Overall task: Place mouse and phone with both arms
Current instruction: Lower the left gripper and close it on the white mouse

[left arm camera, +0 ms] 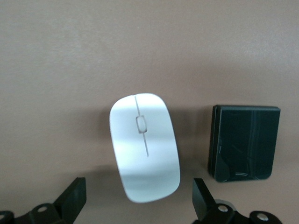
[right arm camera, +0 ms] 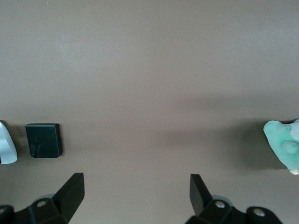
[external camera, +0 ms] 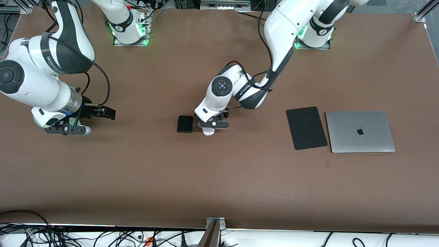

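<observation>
Left gripper (left arm camera: 138, 200) is low over the mouse (left arm camera: 144, 147), jaws wide, phone (left arm camera: 244, 142) just beside. Right gripper (right arm camera: 135, 198) waits at its end, also wide, holding nothing.

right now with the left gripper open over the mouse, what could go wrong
1. The phone lies close beside the mouse, so a finger of the open left gripper might clip it on the way down.
2. The mouse looks smooth and rounded and could slip out when squeezed.
</observation>
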Controlling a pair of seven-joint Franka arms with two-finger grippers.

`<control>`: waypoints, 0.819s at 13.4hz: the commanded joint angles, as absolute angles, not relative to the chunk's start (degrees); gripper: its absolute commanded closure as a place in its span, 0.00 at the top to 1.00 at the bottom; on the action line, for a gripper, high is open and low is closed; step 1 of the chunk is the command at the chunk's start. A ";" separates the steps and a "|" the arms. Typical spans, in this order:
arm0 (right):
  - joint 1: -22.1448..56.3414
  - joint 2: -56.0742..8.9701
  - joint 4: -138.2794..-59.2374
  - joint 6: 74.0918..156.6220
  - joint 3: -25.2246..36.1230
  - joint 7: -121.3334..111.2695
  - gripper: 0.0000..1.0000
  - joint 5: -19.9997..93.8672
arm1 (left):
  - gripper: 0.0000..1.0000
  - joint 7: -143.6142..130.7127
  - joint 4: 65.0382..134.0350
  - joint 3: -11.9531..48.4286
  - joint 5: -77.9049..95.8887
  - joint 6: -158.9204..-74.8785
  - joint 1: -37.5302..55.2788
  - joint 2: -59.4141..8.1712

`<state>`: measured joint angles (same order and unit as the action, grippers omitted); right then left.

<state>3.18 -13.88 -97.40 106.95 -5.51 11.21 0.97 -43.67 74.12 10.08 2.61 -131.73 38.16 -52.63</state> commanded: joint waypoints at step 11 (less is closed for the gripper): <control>2.99 -14.41 -96.86 107.23 -5.63 11.78 1.00 1.58 | 0.76 -45.79 70.14 8.79 0.18 -136.32 39.90 -57.22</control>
